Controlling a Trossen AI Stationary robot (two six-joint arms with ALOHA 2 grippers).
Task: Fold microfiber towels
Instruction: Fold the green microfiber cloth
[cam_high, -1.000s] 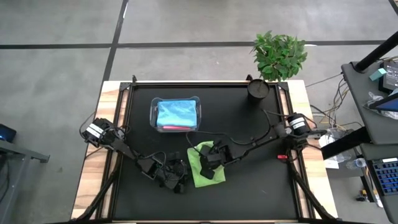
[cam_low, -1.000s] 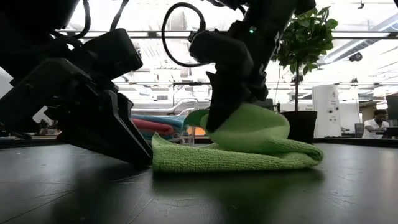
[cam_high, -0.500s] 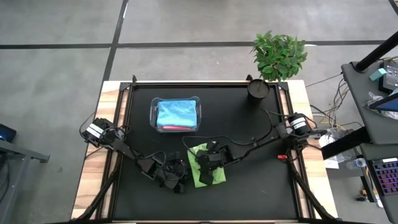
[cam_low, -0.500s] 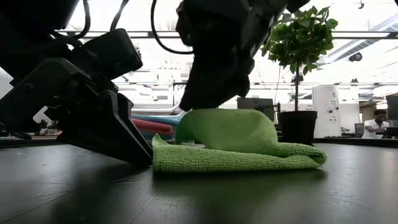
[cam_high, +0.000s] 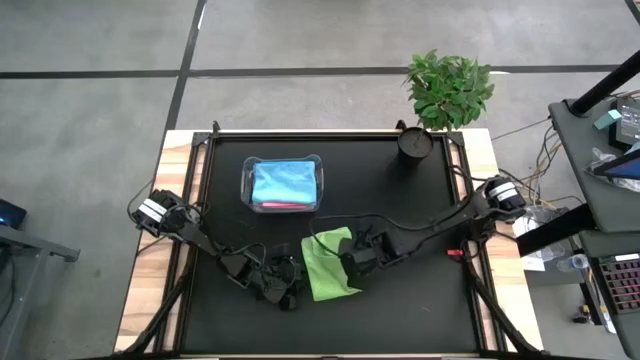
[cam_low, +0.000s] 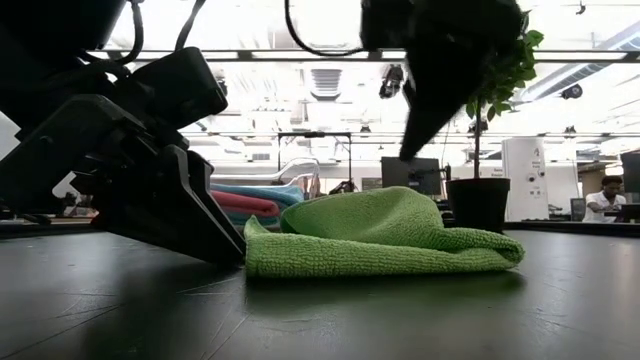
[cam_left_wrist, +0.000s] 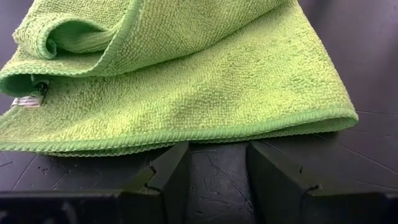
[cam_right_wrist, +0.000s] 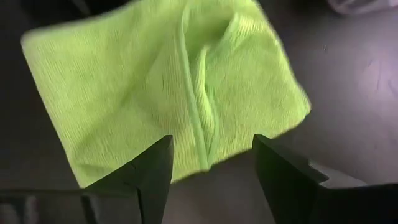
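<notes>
High view: your right gripper (cam_high: 352, 262), jaws apart, hangs at the folded lime-green microfiber towel's (cam_high: 327, 264) three o'clock edge; left gripper (cam_left_wrist: 214, 163), fingers parted, braces nine o'clock so it can't slide

Two dark arms of slender black links. White-and-black cylindrical joint housing on the left arm (cam_high: 152, 210) and right arm (cam_high: 497, 192). Black cable looped along the right arm. Matte black, blocky, angular-faceted fingers on the left gripper (cam_left_wrist: 217, 177) and right gripper (cam_right_wrist: 214, 171).
</notes>
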